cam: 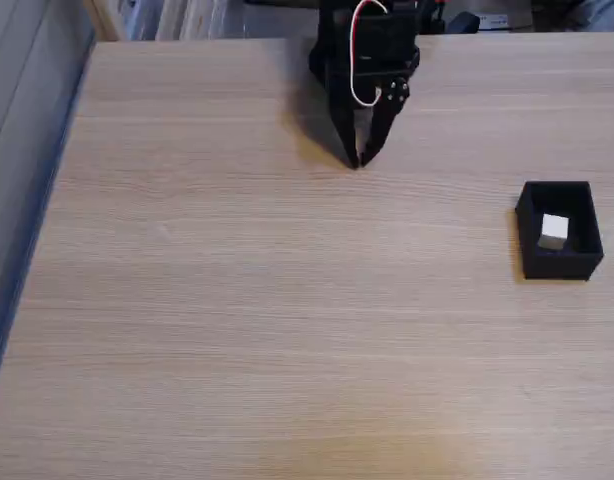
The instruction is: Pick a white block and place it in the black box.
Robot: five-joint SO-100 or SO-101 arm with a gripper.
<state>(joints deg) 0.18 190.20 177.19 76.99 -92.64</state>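
Note:
The white block [554, 231] lies inside the black box [577, 264], which stands on the wooden table at the right side of the fixed view. My black gripper [359, 158] hangs at the top centre, far to the left of the box, pointing down at the table. Its two fingertips meet at the tip, so it is shut with nothing between them. A white cable loops over the gripper body.
The light wooden table [237, 300] spreads wide to the left and front of the gripper. Its left edge runs along a grey-blue floor strip [17, 200]. Clutter lies beyond the far edge at the top.

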